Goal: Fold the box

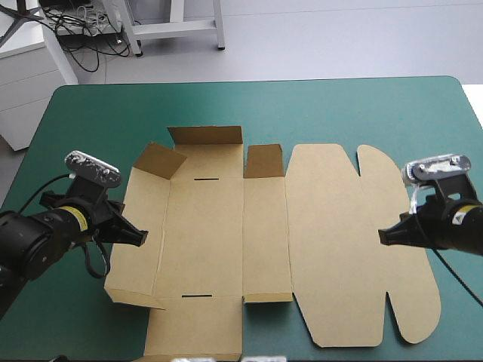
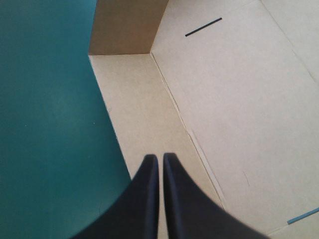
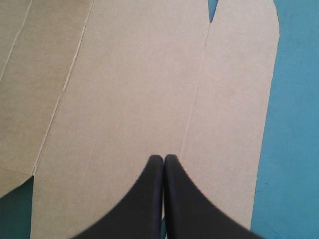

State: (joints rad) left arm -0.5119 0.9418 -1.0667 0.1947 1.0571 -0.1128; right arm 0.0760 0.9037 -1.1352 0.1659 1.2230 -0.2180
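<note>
The box (image 1: 324, 226) lies mostly flat on the bench (image 1: 339, 105), far flaps lifted. Left fingers (image 1: 134, 235) and right fingers (image 1: 389, 235) hover closed, empty, over opposite edges. Folding looks barely begun; next, raise 1 side wall.

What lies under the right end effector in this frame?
Under the right end effector, shut, lies the flat, rounded-flap end of the box. The teal-green cover shows beside that board; the fingers touch neither.

brown box (image 1: 302, 249), mostly flat, far flaps raised
</note>
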